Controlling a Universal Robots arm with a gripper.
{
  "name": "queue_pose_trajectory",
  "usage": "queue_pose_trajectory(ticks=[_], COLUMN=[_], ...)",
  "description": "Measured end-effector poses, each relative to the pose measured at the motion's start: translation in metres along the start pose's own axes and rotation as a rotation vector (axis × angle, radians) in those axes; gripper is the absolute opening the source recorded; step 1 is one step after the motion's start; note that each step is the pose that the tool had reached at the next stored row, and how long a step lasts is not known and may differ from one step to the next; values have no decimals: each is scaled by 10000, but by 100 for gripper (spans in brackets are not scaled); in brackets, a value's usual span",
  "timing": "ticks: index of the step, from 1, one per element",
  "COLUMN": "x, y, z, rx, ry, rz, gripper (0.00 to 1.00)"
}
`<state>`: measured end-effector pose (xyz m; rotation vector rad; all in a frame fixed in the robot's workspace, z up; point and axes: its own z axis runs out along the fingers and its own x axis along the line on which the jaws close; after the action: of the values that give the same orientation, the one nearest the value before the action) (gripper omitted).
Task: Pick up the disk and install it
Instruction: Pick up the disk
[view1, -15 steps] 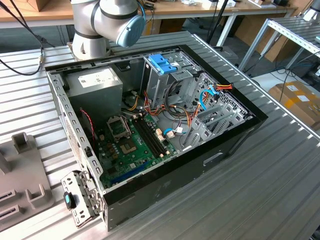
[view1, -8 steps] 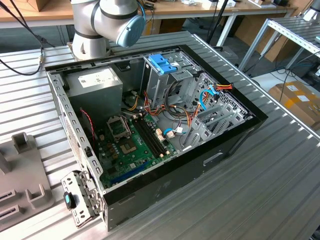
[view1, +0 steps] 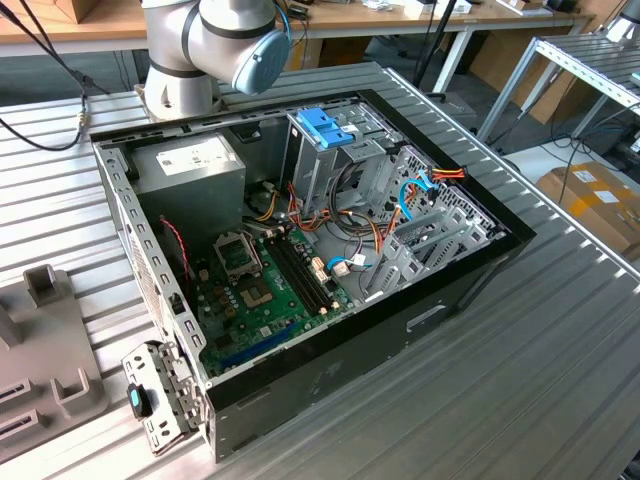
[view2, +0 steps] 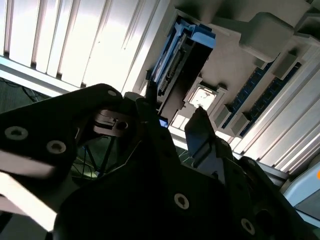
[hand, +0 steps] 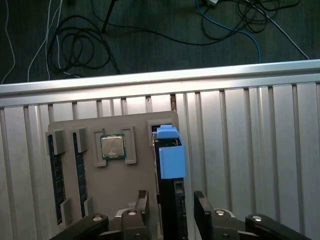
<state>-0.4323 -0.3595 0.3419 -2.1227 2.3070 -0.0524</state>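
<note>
Disk (hand: 171, 160), flat black with blue plastic rails, stands on edge in a grey moulded holder (hand: 125, 182) (eight o'clock of the open black computer case (view1: 330, 385), exterior view). Gripper (hand: 171, 200) jaws hang above it, partly open, untouching; best centre them, then lower and close squarely on its flat faces.
</note>
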Motion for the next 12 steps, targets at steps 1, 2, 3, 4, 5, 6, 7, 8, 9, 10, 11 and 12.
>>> queue_pose_trajectory(ticks=[1,2,3,4,5,6,7,8,9,10,11,12], x=[0,0,0,0,0,0,0,0,0,0,0,0], y=[0,0,0,0,0,0,0,0,0,0,0,0], z=[0,0,0,0,0,0,0,0,0,0,0,0], rx=[-1,0,-1,0,0,-1,-1,0,0,-1,-1,-1], ry=[0,0,-1,-1,-1,-1,-2,-2,-3,-3,-7,-11], rz=[0,0,0,0,0,0,0,0,0,0,1,1], gripper=[53,60,65,65,72,72,72,72,72,72,72,72])
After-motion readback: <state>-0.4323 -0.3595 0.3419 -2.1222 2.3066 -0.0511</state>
